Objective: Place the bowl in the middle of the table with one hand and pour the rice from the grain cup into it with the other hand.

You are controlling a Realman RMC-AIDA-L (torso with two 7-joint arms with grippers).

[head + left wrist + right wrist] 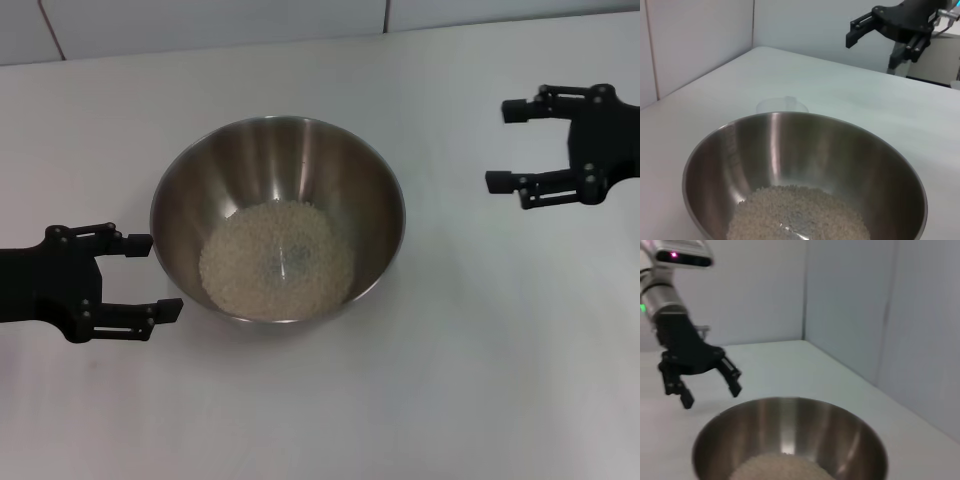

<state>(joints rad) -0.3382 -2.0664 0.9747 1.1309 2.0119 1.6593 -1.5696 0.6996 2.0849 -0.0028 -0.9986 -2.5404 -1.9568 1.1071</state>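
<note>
The steel bowl [278, 160] stands in the middle of the white table [480, 350] with a heap of rice [277, 260] in its bottom. My left gripper [160, 275] is open and empty, level with the bowl's left side and just clear of its rim. My right gripper [497, 145] is open and empty, well to the right of the bowl and farther back. The clear grain cup [782, 106] shows faintly in the left wrist view, on the table just beyond the bowl [805, 150]. I cannot make it out in the head view.
A pale wall [200, 20] runs along the table's far edge. The right wrist view shows the bowl [790, 432], the left gripper [711, 395] beyond it, and wall panels [855, 305] meeting at a corner behind the table.
</note>
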